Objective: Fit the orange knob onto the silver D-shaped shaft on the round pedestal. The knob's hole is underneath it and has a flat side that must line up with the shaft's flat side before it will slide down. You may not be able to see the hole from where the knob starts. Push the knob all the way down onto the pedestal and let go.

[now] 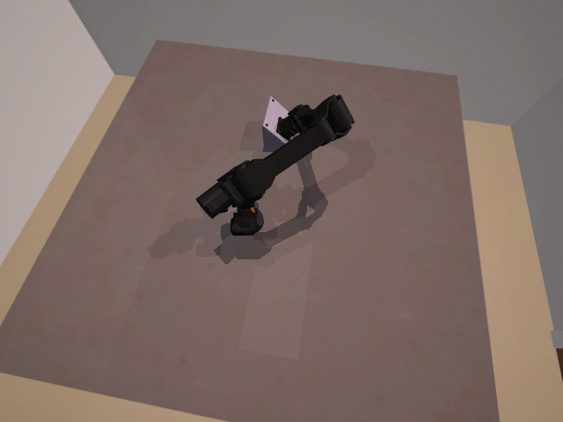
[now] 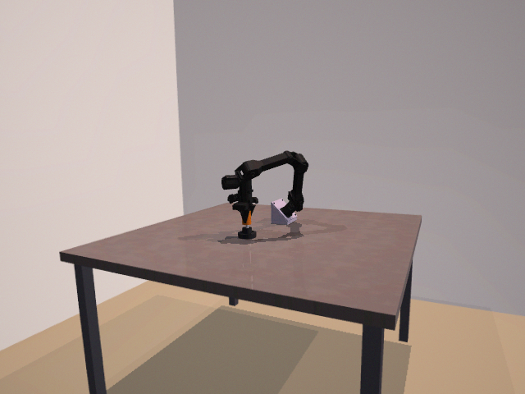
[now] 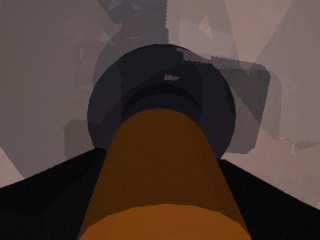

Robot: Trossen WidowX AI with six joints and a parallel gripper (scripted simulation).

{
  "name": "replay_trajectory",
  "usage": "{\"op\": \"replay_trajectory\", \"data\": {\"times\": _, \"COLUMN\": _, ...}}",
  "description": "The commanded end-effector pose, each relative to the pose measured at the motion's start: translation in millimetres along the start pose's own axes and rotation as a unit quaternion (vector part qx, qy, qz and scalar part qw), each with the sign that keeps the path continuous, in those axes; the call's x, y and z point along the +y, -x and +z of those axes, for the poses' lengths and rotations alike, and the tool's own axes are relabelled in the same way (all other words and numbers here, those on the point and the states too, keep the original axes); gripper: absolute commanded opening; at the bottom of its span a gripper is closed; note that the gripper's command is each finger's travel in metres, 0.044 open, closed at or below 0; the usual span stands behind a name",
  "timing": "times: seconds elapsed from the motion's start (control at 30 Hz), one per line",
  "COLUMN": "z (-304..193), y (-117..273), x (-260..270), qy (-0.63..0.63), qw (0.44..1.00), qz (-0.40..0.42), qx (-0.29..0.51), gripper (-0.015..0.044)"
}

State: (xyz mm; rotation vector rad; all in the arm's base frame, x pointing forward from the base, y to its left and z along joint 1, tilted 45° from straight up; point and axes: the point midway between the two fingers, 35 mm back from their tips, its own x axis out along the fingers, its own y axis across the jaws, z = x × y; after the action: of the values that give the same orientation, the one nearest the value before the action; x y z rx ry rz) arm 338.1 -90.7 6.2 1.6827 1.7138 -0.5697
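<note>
Gripper (image 2: 246,216) (image 3: 159,166) pinching orange knob (image 1: 252,209) (image 2: 248,217) (image 3: 161,160) upright above round pedestal (image 2: 246,234) (image 3: 105,117), near-left of arm base; knob not down; misaligned flats could jam it on shaft (image 2: 247,226), pushing then twisting knob in grip

orange knob (image 1: 252,209) (image 2: 248,217) (image 3: 160,170) — upright | black round pedestal (image 1: 257,221) (image 2: 247,234) (image 3: 105,117) — below knob

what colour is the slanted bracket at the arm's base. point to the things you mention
Pale lilac; the slanted bracket (image 1: 273,114) (image 2: 277,214) shows best in the top view.
</note>
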Motion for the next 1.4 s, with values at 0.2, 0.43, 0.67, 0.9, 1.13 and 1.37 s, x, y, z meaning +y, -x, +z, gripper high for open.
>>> {"op": "replay_trajectory", "data": {"times": 0.2, "z": 1.0, "y": 5.4, "x": -2.6, "qy": 0.105, "qw": 0.994, "qz": 0.004, "qx": -0.002, "gripper": 0.0000}}
{"op": "replay_trajectory", "data": {"times": 0.43, "z": 1.5, "y": 2.4, "x": -5.7, "qy": 0.105, "qw": 0.994, "qz": 0.004, "qx": -0.002, "gripper": 0.0000}}
{"op": "replay_trajectory", "data": {"times": 0.67, "z": 0.7, "y": -0.7, "x": -5.2, "qy": 0.105, "qw": 0.994, "qz": 0.004, "qx": -0.002, "gripper": 0.0000}}
{"op": "replay_trajectory", "data": {"times": 0.9, "z": 0.2, "y": -1.0, "x": -3.8, "qy": 0.105, "qw": 0.994, "qz": 0.004, "qx": -0.002, "gripper": 0.0000}}
{"op": "replay_trajectory", "data": {"times": 1.13, "z": 0.3, "y": 2.5, "x": -2.7, "qy": 0.105, "qw": 0.994, "qz": 0.004, "qx": -0.002, "gripper": 0.0000}}
{"op": "replay_trajectory", "data": {"times": 1.37, "z": -0.1, "y": 4.8, "x": -2.0, "qy": 0.168, "qw": 0.986, "qz": 0.004, "qx": -0.002, "gripper": 0.0000}}
